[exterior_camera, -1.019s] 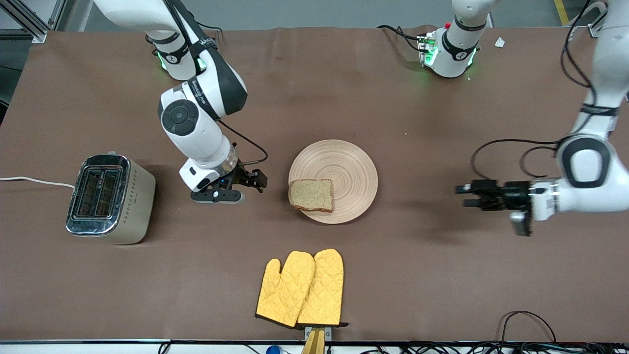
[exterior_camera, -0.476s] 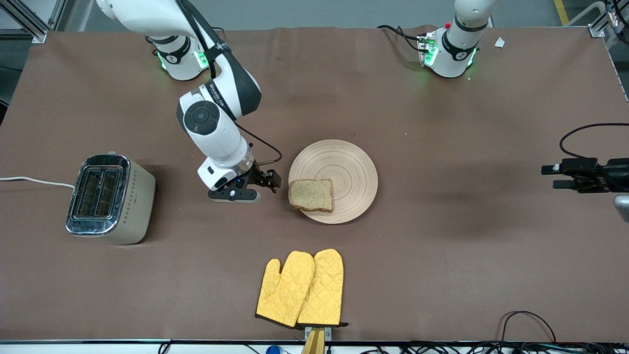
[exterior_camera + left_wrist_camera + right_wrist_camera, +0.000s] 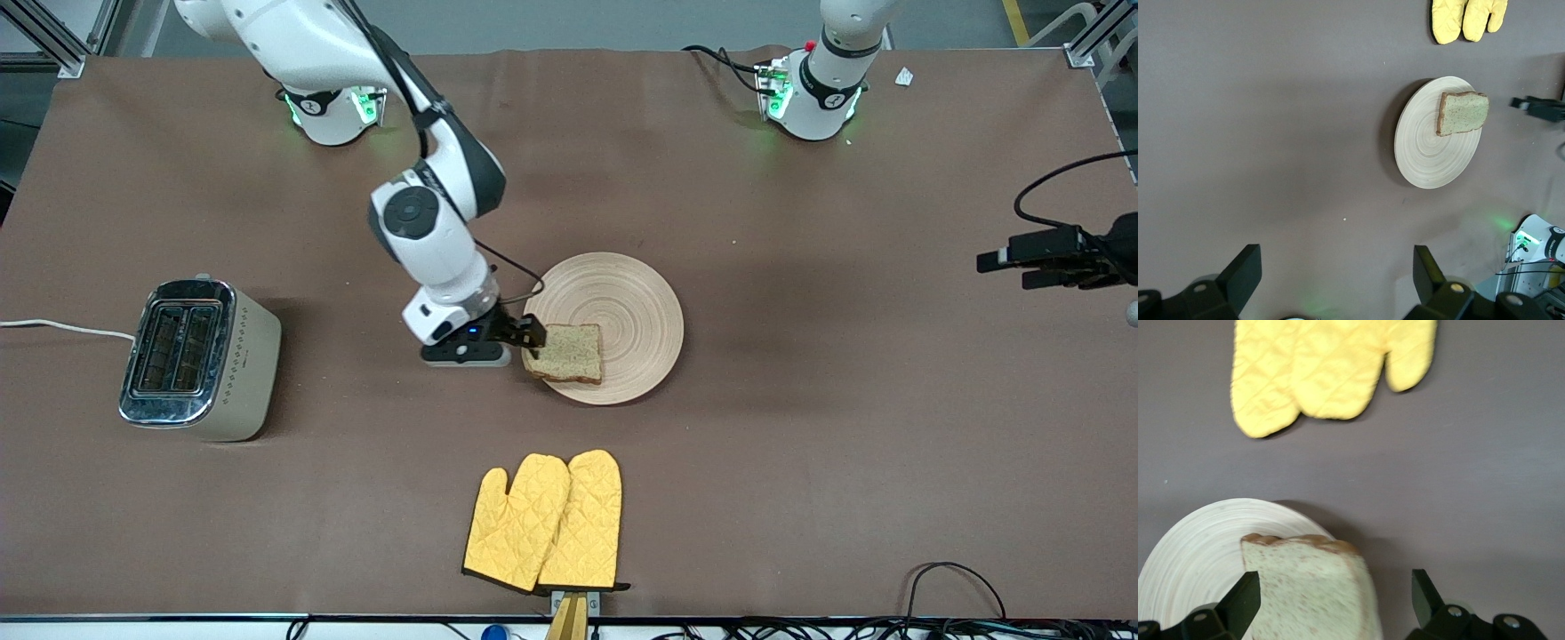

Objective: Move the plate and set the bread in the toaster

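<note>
Brown matting covers the table (image 3: 800, 462), and in the front view the light wooden plate (image 3: 622, 293) lies near its middle with the bread (image 3: 565, 353) lying flat on the part of the plate nearest the camera, the crust reaching the rim toward the right arm's end. The right gripper (image 3: 531, 336) hangs well above the table near that edge of the slice, its dark fingers spread and holding nothing. The toaster (image 3: 197, 358) stands well apart toward the right arm's end of the table, both slots showing dark and its white cord (image 3: 62, 327) trailing off the edge. A pair of yellow oven mitts (image 3: 544, 521) lies nearer the camera than the plate. The left gripper (image 3: 1000, 267) is up in the air over the left arm's end of the table, well apart from the plate, fingers parted and empty. In the left wrist view the plate (image 3: 1431, 147), the bread (image 3: 1462, 113) and the mitts (image 3: 1468, 18) show far off toward the upper right. In the right wrist view the bread (image 3: 1308, 587) lies between the two spread fingertips (image 3: 1245, 597), on the plate (image 3: 1198, 547), with the mitts (image 3: 1328, 370) on the matting nearby; whether a finger touches the slice cannot be told.
</note>
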Controlling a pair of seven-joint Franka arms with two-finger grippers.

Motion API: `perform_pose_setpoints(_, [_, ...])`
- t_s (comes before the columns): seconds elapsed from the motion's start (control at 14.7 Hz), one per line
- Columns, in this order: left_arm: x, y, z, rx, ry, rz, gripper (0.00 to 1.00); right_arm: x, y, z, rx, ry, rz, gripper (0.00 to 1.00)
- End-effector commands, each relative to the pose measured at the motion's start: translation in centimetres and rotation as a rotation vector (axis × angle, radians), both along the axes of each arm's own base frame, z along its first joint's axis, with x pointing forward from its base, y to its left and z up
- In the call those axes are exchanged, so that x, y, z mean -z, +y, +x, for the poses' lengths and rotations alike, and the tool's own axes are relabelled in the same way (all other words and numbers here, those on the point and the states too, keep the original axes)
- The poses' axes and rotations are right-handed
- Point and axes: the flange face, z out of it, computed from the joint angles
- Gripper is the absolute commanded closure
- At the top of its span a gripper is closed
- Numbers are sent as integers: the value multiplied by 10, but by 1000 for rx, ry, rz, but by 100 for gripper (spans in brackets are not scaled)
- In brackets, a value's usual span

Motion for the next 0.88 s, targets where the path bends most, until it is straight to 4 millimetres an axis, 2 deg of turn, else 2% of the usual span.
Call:
perform_pose_setpoints(0.0, [-4, -27, -12, 33, 9, 135, 0, 27, 6, 0, 9, -15, 3, 0])
perform_pose_setpoints(0.14, [-12, -40, -17, 61, -13, 268, 0, 40, 2, -7, 6, 7, -15, 2])
perform_pose_setpoints(0.34, [-21, -38, -21, 75, -34, 400, 0, 42, -2, -9, 0, 27, -32, 6])
perform_pose_setpoints(0.48, [-28, -41, -18, 65, -80, 452, 0, 42, -3, -10, 3, 48, -45, 17])
perform_pose_setpoints(0.61, [-48, -36, -11, 14, -196, 488, 0, 43, -3, -11, 7, 54, -45, 26])
perform_pose_setpoints(0.75, [-60, -30, -7, -14, -268, 491, 0, 45, -5, -12, 10, 62, -49, 32])
perform_pose_setpoints(0.82, [-71, -33, -13, -14, -288, 491, 0, 45, -5, -14, 10, 83, -63, 33])
